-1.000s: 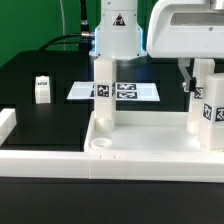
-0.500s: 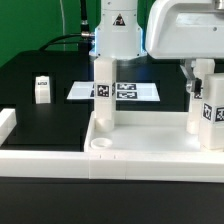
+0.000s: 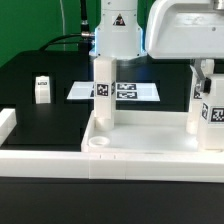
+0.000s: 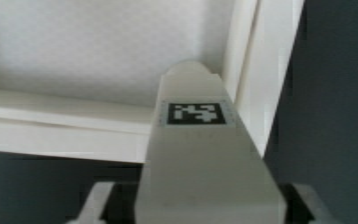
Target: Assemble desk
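Observation:
The white desk tabletop (image 3: 150,162) lies at the front with its raised rim up. Three white legs stand upright in it: one (image 3: 103,100) near the exterior view's left corner, the other (image 3: 209,115) two at the exterior view's right. My gripper (image 3: 205,72) reaches down from above over the top of the nearer right leg, and its dark pads press on both sides. The wrist view looks down the held leg (image 4: 197,120), with its tag, to the tabletop (image 4: 69,60); the gripper (image 4: 208,205) is shut on it. A fourth, loose leg (image 3: 42,90) stands on the black table.
The marker board (image 3: 130,91) lies flat behind the left leg. A low white border rail (image 3: 8,122) runs along the exterior view's left edge. The robot's white base (image 3: 118,35) stands at the back. An open round hole (image 3: 100,146) shows in the tabletop's near corner.
The jaws have closed in from wide open onto the nearer right leg; the dark finger that stood apart from the leg now sits against it. The gripper and the held leg have turned a little; the other legs have not shifted.

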`<state>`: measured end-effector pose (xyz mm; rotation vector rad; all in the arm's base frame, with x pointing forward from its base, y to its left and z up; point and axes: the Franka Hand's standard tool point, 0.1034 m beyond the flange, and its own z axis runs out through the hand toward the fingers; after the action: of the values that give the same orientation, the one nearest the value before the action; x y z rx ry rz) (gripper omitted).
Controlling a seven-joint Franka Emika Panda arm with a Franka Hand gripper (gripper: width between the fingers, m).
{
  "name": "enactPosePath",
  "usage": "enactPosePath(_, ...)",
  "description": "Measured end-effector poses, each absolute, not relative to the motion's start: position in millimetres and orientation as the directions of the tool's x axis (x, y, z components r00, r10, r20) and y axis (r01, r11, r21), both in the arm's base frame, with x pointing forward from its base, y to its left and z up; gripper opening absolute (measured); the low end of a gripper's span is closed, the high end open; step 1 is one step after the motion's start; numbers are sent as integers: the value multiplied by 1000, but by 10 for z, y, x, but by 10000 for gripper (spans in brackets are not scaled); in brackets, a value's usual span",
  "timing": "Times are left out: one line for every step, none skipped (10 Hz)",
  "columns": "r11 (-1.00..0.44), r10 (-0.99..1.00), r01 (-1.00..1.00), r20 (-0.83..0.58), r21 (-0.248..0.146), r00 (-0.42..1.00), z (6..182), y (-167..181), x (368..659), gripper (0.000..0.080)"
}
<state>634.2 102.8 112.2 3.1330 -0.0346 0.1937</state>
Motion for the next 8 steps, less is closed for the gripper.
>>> enactPosePath(-994, -109, -109, 123, -10, 986, 1121, 1028, 6342, 288)
enactPosePath(-986, -168, -167, 122, -17, 978, 1121, 1028, 6342, 288)
enactPosePath(-969, -245, -243, 118, -32, 962, 1117, 1022, 6339, 288)
enactPosePath(-931, -365, -361, 109, -60, 925, 1110, 1007, 6335, 288)
enactPosePath(-889, -458, -453, 101, -70, 883, 1108, 1021, 6330, 289)
enactPosePath(-834, -551, -545, 92, -82, 829, 1105, 1019, 6329, 289)
enactPosePath(-767, -642, -636, 81, -91, 763, 1100, 1019, 6329, 290)
enactPosePath(-704, -710, -704, 73, -98, 700, 1097, 1026, 6328, 290)
